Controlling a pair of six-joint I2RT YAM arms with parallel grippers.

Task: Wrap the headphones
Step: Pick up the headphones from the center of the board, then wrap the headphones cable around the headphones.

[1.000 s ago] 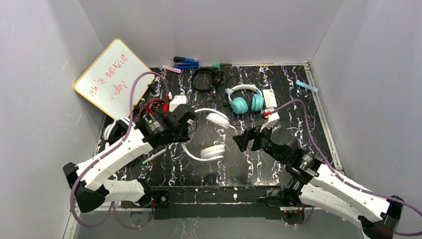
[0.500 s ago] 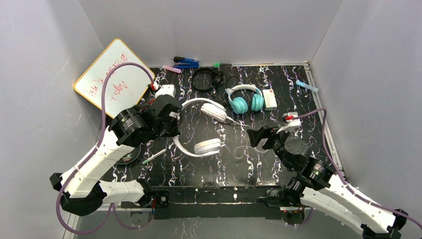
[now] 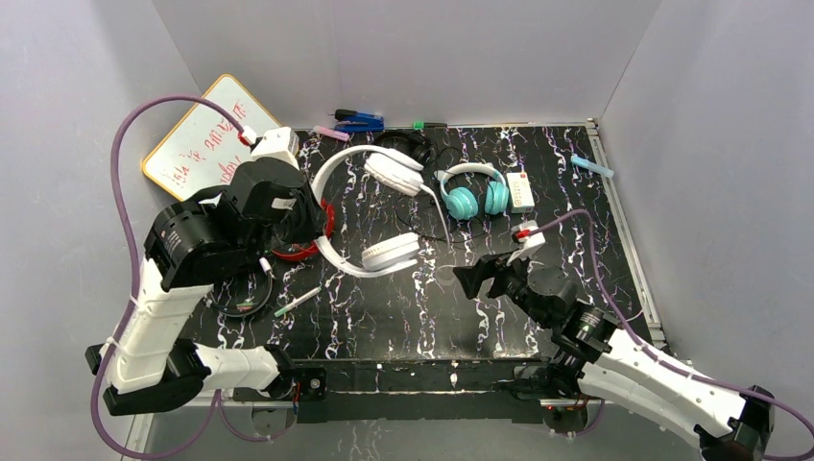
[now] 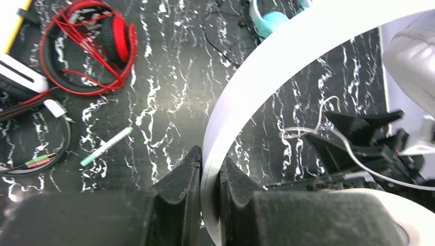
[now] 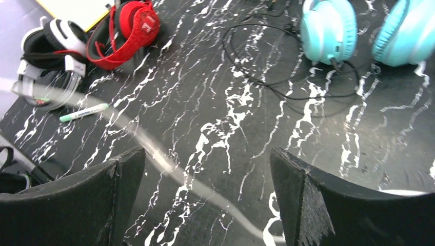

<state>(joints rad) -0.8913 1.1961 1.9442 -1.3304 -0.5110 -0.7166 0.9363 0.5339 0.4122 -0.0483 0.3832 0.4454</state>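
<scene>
My left gripper (image 4: 210, 177) is shut on the band of the all-white headphones (image 3: 379, 173) and holds them raised over the left half of the table. Their white cord (image 3: 443, 230) trails down toward my right gripper (image 3: 470, 279). That gripper is open, and the cord (image 5: 169, 164) passes blurred between its jaws. The red headphones (image 3: 322, 226) lie under the left arm and show in the left wrist view (image 4: 102, 46). The teal headphones (image 3: 473, 192) and the small black ones (image 3: 418, 144) lie at the back. The white-and-black headphones (image 5: 56, 41) lie at the left.
A whiteboard (image 3: 197, 144) leans at the back left. A green marker (image 3: 298, 302) lies near the front left. Pens and a blue tool (image 3: 360, 121) lie along the back edge. A white remote (image 3: 520, 189) sits by the teal headphones, and a light blue pen (image 3: 592, 165) at the back right.
My left gripper has lifted the white headphones up and toward the back left, drawing the cord along. My right gripper shifted right, then back left, and stays open.
</scene>
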